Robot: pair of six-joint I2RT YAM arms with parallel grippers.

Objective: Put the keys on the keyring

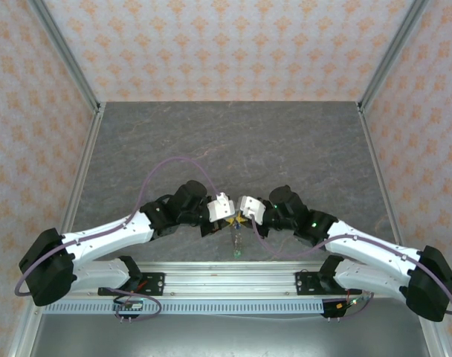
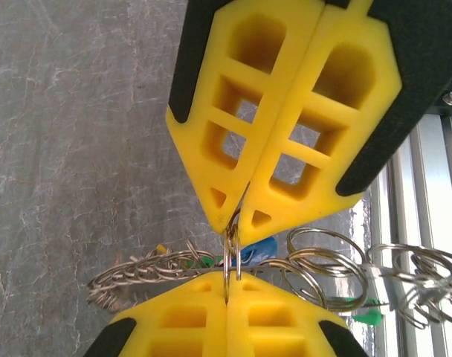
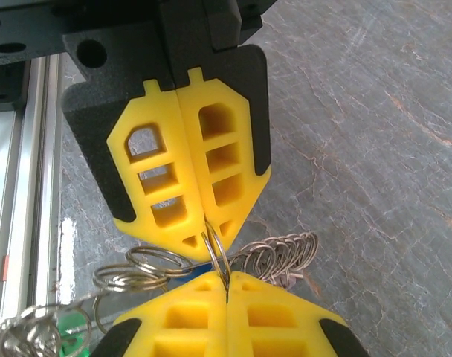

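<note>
From 9 through 12 to 3 o'clock the table [image 1: 233, 141] is bare, with wide room to pass until the walls [image 1: 226, 44] close it. At 6 o'clock the left gripper [image 1: 230, 216] and right gripper [image 1: 248, 216] meet tip to tip, both pinching the keyring [image 2: 137, 271], and bar the way. Below them the keys [image 1: 237, 244] seem to hang, close over the rail [image 1: 226, 279].

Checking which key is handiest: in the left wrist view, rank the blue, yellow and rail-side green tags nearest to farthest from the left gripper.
1. Blue tag, just above and right of the left gripper.
2. Yellow tag, off to the left.
3. Green tag, far right by the rail.
</note>
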